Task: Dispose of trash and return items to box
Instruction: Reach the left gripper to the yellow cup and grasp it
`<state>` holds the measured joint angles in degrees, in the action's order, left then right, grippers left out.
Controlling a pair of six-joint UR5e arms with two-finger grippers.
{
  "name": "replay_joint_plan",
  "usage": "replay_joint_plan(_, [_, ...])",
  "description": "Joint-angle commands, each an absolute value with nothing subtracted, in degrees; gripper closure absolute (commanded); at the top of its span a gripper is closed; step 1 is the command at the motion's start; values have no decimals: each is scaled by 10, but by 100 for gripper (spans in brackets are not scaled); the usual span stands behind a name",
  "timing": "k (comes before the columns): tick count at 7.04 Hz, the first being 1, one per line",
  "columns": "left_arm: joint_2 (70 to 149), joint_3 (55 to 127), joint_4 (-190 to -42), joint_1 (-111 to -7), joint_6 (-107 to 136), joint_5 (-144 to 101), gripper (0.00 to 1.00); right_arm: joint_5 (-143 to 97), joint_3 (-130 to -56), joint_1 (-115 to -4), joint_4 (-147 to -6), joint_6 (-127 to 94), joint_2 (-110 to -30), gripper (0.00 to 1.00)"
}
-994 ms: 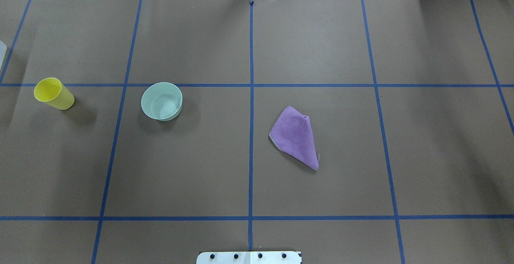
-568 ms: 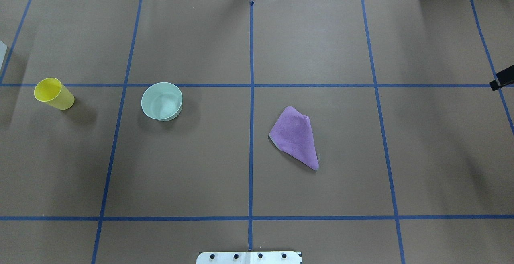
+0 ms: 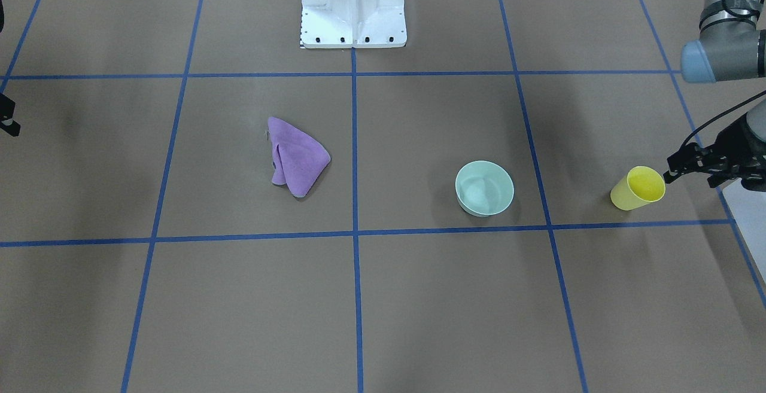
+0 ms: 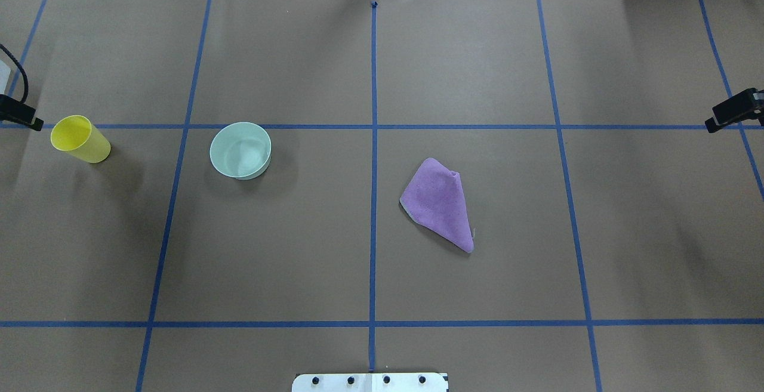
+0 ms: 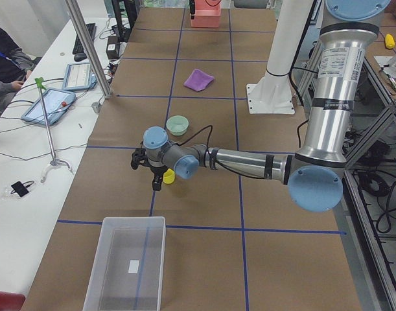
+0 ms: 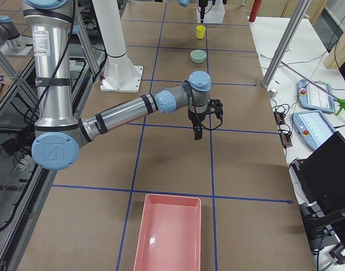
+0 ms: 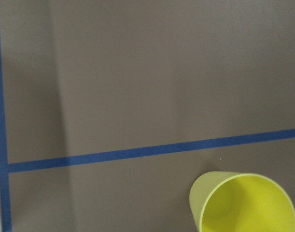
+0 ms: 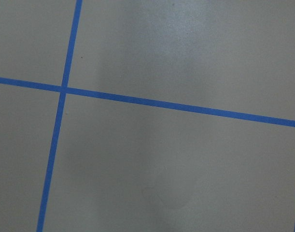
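Observation:
A yellow cup (image 4: pixel 79 139) stands upright at the table's far left, also seen in the front view (image 3: pixel 638 188) and the left wrist view (image 7: pixel 246 203). A pale green bowl (image 4: pixel 240 150) stands to its right. A crumpled purple cloth (image 4: pixel 439 203) lies right of centre. My left gripper (image 3: pixel 693 168) hovers just beside the cup, not touching it, fingers spread and empty. My right gripper (image 6: pixel 207 119) hovers over bare table at the far right, well away from the cloth, fingers spread and empty.
A clear plastic bin (image 5: pixel 126 259) stands on the table's left end, beyond the cup. A pink bin (image 6: pixel 167 231) stands on the right end. Blue tape lines grid the brown paper table (image 4: pixel 370 272). The robot's white base plate (image 4: pixel 370 382) sits at the near middle edge.
Both grippers have come into the overhead view. The left one has moved in from the left edge up to the cup. The right one has moved in further from the right edge.

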<state>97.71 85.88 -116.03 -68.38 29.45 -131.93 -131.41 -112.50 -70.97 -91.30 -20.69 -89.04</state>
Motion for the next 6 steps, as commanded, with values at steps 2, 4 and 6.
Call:
replay_joint_plan(2, [991, 831, -1166, -651, 300, -1318, 30, -1314, -1125, -708, -912, -207, -890, 0])
replay_joint_plan(4, [991, 832, -1166, -646, 296, -1319, 89, -1313, -1124, -707, -913, -207, -890, 0])
replay_joint_plan(6, [993, 840, -1162, -646, 294, -1323, 100, -1314, -1125, -708, -912, -207, -890, 0])
